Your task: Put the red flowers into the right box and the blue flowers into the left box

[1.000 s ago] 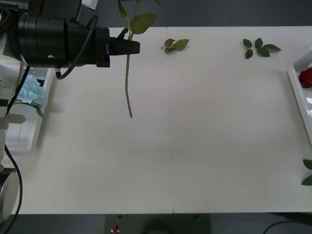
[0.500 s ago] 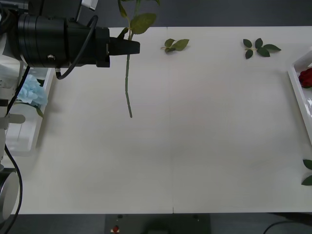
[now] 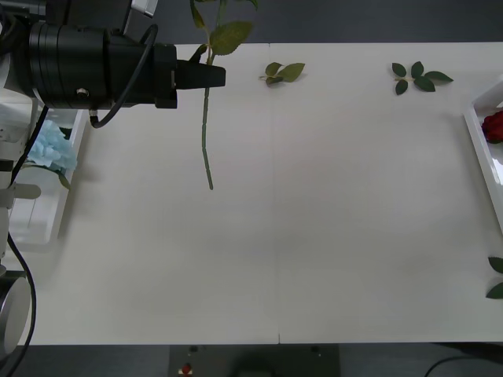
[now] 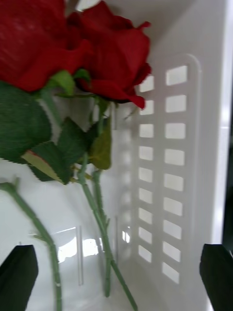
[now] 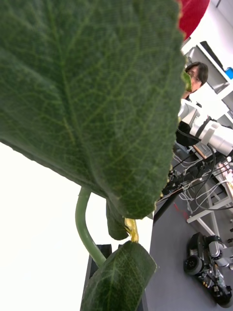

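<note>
Loose leaf sprigs (image 3: 282, 72) (image 3: 419, 77) along far tabletop (image 3: 314, 236) edge, well apart from held stem. Left gripper (image 3: 214, 75) jaws clamped on thin green stem of a red flower (image 3: 207, 133), held clear above tabletop; broad veined leaf (image 5: 92, 97) blocking left wrist view. Right gripper (image 4: 116, 272) jaws spread above right box (image 4: 189, 146), slotted white plastic, holding red flowers (image 4: 111, 53); blue flower (image 3: 49, 149) in left box (image 3: 35, 212).

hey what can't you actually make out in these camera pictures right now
- Bloom of the red flower held by the left gripper: front view, cut off by the top edge.
- Right box: front view, mostly past the right edge; one red flower peeks in.
- Left box: front view, largely behind the left arm, as is part of the blue flower.
- Table: left wrist view, blocked by a close leaf.
</note>
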Available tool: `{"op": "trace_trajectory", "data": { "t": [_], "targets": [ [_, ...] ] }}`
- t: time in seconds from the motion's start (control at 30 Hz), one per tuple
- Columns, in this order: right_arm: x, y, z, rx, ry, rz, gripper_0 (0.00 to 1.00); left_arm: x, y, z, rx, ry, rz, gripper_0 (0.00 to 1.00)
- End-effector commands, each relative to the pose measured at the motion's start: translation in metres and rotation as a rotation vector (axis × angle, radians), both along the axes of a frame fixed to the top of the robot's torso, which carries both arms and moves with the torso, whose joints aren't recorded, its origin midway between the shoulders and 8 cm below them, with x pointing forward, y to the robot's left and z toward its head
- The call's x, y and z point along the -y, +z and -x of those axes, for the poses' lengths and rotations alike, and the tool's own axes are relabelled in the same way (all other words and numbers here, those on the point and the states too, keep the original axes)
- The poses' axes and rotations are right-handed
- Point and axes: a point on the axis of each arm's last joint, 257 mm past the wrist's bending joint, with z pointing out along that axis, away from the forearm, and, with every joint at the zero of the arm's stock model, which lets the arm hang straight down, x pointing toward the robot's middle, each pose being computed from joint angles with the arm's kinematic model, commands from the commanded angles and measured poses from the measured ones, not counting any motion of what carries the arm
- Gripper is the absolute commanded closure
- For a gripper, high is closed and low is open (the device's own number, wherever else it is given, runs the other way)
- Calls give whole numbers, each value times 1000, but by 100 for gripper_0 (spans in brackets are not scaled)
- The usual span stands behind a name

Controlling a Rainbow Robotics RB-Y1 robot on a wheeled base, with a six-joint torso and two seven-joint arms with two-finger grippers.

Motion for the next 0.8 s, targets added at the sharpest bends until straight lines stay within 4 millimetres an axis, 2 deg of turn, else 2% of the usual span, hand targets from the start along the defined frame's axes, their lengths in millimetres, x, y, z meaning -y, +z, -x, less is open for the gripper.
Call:
{"op": "trace_trajectory", "data": {
  "t": [0.03,0.1,0.2,0.33,0.43,0.53,0.57,0.63,0.67,0.73,0.77,0.8],
  "targets": [
    [-4,30,-14,35,86,-8,0,5,12,5,50,-27,-8,100],
    [-14,29,-16,38,114,-50,0,5,12,5,50,-27,-8,100],
    [-44,31,-23,46,192,-146,0,5,12,5,50,-27,-8,100],
    [-84,44,-33,56,311,-218,0,5,12,5,50,-27,-8,100],
    [-130,57,-37,91,429,-341,0,5,12,5,50,-27,-8,100],
    [-161,62,-35,103,513,-415,0,5,12,5,50,-27,-8,100],
    [-178,66,-34,119,556,-458,0,5,12,5,50,-27,-8,100],
    [-214,73,-28,155,636,-564,0,5,12,5,50,-27,-8,100],
    [-222,73,-26,159,655,-583,0,5,12,5,50,-27,-8,100],
    [-254,80,-16,190,733,-662,0,5,12,5,50,-27,-8,100],
    [-261,81,-13,197,750,-683,0,5,12,5,50,-27,-8,100],
    [-279,83,-7,206,792,-724,0,5,12,5,50,-27,-8,100]
  ]
}}
